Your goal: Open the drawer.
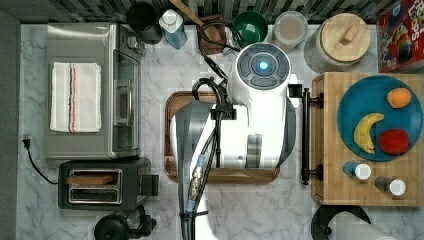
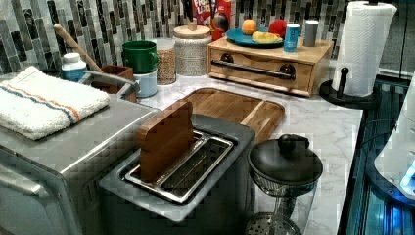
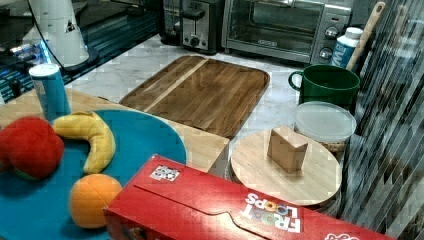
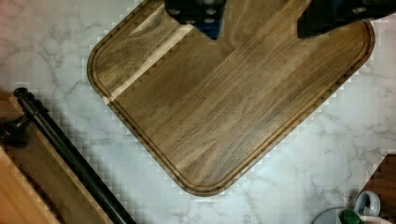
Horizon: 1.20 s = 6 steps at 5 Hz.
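Observation:
The drawer (image 2: 259, 73) is the front of a light bamboo box, and it sits flush with the box. Its long black bar handle (image 1: 305, 135) runs along the box's side that faces the tray; the handle (image 4: 70, 154) also crosses a corner of the wrist view. My gripper (image 4: 259, 18) hangs open above the dark wooden tray (image 4: 224, 107), with nothing between its fingertips (image 4: 201, 14). It stands apart from the handle. In the top view my white arm (image 1: 260, 115) covers much of the tray (image 1: 172, 105), just to the top view's left of the handle.
A blue plate (image 1: 350, 130) with fruit and two shakers (image 1: 357, 170) rest on the box. A toaster oven (image 1: 85, 90) and toaster (image 1: 100, 185) stand at the top view's left. Mug (image 1: 250, 27), jars and a cereal box (image 1: 400, 35) line the back wall. A paper towel roll (image 2: 362, 49) stands beside the box.

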Tool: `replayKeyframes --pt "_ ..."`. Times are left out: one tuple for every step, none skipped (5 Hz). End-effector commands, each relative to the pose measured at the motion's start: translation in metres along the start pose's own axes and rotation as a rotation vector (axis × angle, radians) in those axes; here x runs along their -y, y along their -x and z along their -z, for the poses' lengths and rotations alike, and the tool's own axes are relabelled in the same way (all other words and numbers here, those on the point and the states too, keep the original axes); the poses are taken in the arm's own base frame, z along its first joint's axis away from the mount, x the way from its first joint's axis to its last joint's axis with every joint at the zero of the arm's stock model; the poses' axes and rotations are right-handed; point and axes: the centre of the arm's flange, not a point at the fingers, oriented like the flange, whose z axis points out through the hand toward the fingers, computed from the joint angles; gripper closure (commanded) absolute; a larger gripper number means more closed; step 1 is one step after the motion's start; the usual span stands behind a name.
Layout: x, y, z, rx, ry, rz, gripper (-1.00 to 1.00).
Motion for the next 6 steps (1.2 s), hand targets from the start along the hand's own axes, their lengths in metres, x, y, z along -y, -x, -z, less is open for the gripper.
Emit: replayKeyframes --pt "0.001 0.000 -0.002 0.002 0.002 0.004 -1.00" --pt "0.001 0.000 -0.002 0.002 0.002 0.004 -1.00" --pt "0.001 0.000 -0.002 0.002 0.002 0.004 -1.00" --pt "-0.002 -0.005 -0.004 -0.001 0.008 0.053 -1.00" --pt "-0.015 -0.015 -0.007 -0.040 0.025 0.213 -1.00" --pt "-0.026 -0.022 -0.019 -0.084 0.061 0.350 -1.00"
